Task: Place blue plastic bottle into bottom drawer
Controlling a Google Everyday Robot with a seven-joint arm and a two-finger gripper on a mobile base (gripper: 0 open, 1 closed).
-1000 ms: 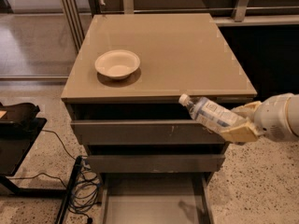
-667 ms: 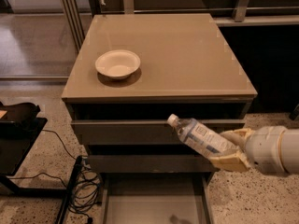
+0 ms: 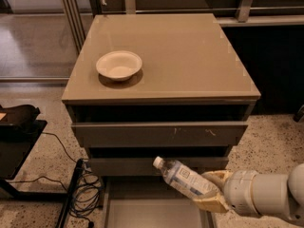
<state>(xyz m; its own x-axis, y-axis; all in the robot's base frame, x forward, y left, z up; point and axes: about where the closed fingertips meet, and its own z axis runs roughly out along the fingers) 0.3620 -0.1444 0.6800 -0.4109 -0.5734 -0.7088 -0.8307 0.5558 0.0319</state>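
Note:
My gripper (image 3: 211,191) comes in from the lower right and is shut on the blue plastic bottle (image 3: 183,177). The bottle is clear with a white cap and a pale label, and it is tilted with its cap pointing up and left. It hangs in front of the cabinet's middle drawer front, just above the bottom drawer (image 3: 154,213). The bottom drawer is pulled out at floor level, and its flat grey floor shows at the lower edge of the view.
A white bowl (image 3: 119,65) sits on the taupe cabinet top (image 3: 190,56). The scratched top drawer front (image 3: 161,133) is slightly out. A black stand (image 3: 19,141) and loose cables (image 3: 80,194) lie on the speckled floor at left.
My gripper has carried the bottle down and to the left, from beside the cabinet's top edge to just above the open bottom drawer.

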